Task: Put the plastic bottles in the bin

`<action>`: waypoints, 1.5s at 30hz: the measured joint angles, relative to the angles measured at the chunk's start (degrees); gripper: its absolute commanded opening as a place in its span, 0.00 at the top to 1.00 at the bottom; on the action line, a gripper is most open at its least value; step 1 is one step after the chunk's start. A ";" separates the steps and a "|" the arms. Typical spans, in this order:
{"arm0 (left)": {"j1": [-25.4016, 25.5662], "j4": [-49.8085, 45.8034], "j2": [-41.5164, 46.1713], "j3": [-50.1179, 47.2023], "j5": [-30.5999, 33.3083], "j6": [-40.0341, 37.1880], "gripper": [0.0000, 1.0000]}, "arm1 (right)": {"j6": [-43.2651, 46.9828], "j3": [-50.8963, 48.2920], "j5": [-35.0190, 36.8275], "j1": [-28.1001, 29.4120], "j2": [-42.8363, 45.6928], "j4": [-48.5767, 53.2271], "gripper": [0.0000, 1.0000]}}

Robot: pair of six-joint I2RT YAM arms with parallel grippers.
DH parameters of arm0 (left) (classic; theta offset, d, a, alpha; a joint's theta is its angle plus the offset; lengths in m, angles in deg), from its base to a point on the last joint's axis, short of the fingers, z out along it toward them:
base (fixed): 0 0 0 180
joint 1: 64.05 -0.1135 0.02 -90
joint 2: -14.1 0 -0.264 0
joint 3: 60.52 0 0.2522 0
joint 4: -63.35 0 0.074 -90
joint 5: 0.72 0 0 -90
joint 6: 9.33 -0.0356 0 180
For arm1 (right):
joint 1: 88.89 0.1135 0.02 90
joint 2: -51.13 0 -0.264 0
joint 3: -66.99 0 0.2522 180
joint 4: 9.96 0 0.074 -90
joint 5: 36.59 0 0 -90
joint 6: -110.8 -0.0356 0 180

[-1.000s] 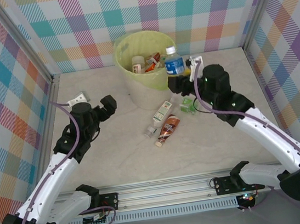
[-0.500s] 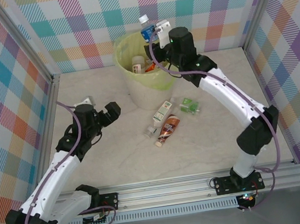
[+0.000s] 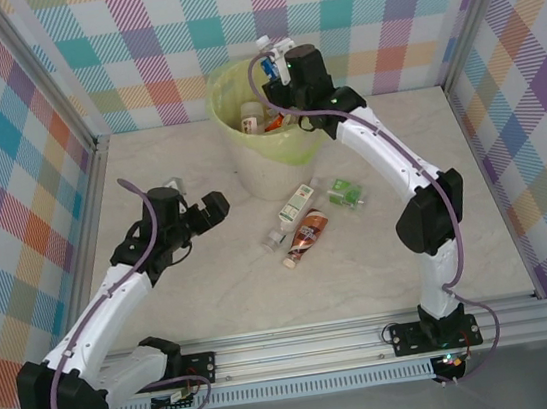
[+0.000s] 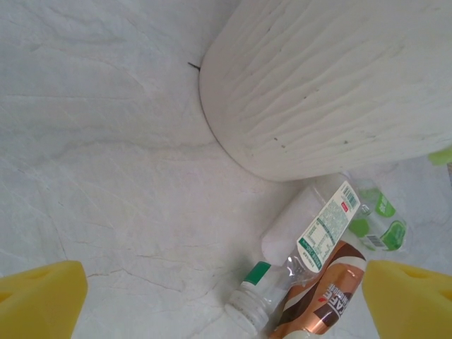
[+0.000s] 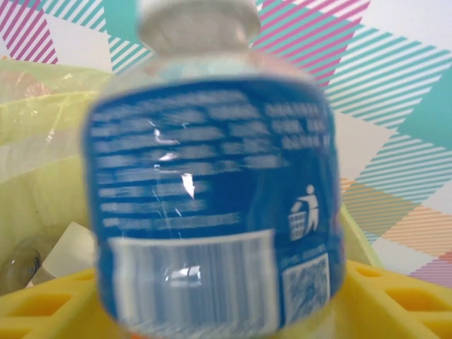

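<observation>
I'm looking down on a pale, marbled table (image 3: 216, 303) boxed in by pastel plaid walls (image 3: 131, 42), with an aluminium rail (image 3: 322, 344) along the near edge. The bin (image 3: 249, 167) stands at the back of the table, its yellow-green bag (image 3: 220, 82) folded over the rim, and several bottles (image 3: 254, 116) lie inside.

My right gripper (image 3: 271, 66) hangs over the bin's mouth with the blue-labelled bottle (image 5: 212, 205) between its yellow fingers (image 5: 395, 296). The wrist picture is smeared, so I cannot tell whether the jaws grip it or have let go.

My left gripper (image 3: 212, 211) hovers well above the table left of the bin, jaws fully apart and empty.

To its right, in front of the bin, a green-and-white-labelled bottle (image 3: 298, 201) lies touching a brown-labelled bottle (image 3: 308, 235). A small green-labelled bottle (image 3: 346, 193) lies a little further right. The bin's wall rises just behind them.
</observation>
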 measured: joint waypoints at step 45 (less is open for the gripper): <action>14.01 10.47 -32.79 8.57 -7.02 -5.92 0.11 | -31.65 -70.07 -1.90 0.00 55.54 -11.52 0.00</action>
